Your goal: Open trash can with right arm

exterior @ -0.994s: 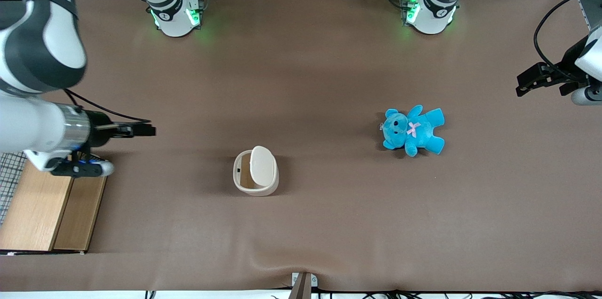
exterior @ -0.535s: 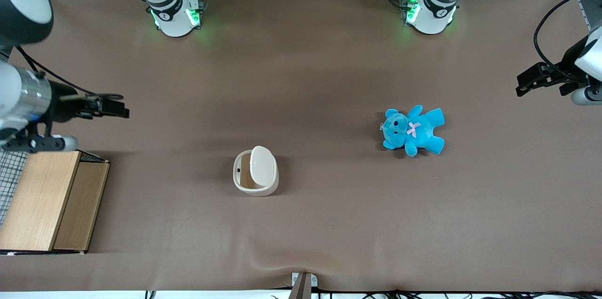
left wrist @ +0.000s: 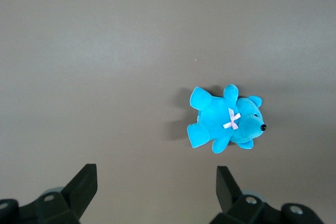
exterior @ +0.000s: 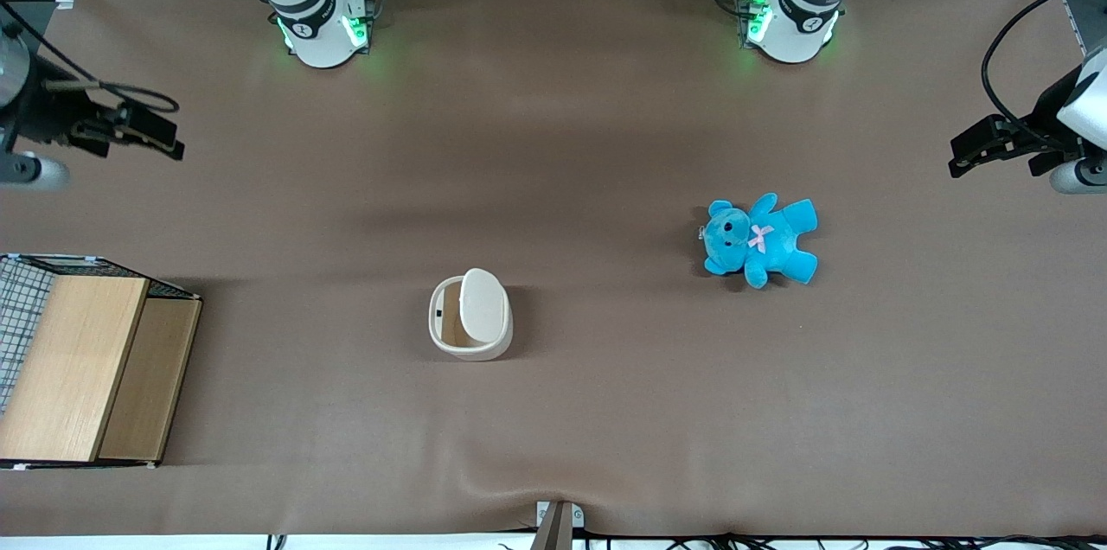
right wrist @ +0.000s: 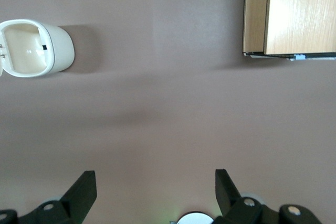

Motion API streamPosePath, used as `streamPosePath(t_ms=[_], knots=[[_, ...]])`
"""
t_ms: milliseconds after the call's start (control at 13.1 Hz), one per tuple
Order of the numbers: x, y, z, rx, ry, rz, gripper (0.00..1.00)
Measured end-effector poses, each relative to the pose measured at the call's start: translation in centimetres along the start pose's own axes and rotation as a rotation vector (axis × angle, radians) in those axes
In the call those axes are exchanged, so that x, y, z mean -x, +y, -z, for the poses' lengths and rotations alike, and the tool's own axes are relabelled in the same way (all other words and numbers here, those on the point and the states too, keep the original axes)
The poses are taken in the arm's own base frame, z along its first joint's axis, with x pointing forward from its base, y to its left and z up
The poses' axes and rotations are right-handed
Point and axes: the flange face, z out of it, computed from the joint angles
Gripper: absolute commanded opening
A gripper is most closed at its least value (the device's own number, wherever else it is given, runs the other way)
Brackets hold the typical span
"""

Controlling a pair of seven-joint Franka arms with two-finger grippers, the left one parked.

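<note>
- One trash can point(exterior: 470, 315) stands on the brown table point(exterior: 553, 143), about midway along it and nearer to the front camera than the arm bases; its off-white lid point(exterior: 482, 303) is tipped up and the tan inside shows under it.
- From the right wrist camera the trash can point(right wrist: 35, 48) shows as an open rounded shell, with bare table around it and nothing touching it.
- At the working arm's end of the table, the right arm's gripper point(exterior: 154, 135) hangs above the table's edge, well apart from the trash can and farther from the front camera than it.
- Its two black fingers point(right wrist: 82, 190) stand spread wide apart in the wrist view, with brown table and the edge of a white arm base between them; they hold nothing.
- A black cable point(exterior: 104, 87) loops over the gripper.
- A wooden box with wire mesh point(exterior: 82, 364) sits at the working arm's end of the table, nearer to the front camera than the gripper; the wrist view shows its wooden top point(right wrist: 291, 14).
- A blue teddy bear point(exterior: 759, 240) with a pink bow lies flat toward the parked arm's end, well apart from the trash can; the left wrist view shows the teddy bear point(left wrist: 224, 119) as well.
</note>
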Motion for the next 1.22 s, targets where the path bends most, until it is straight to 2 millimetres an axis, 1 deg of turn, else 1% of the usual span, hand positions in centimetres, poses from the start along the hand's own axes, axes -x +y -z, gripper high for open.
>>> streamPosePath(t_ms=[153, 229, 459, 765, 994, 1224], knots=[[1.3, 0.1, 0.0, 0.002, 0.029, -0.002, 1.00], [1.5, 0.1, 0.1, 0.004, 0.052, -0.001, 1.00], [1.3, 0.5, 1.2, 0.021, 0.122, 0.006, 1.00], [1.0, 1.2, 2.0, 0.024, 0.165, 0.044, 1.00], [0.7, 3.1, 2.2, 0.024, 0.173, 0.048, 1.00], [0.7, 3.9, 2.2, 0.025, 0.173, 0.054, 1.00]])
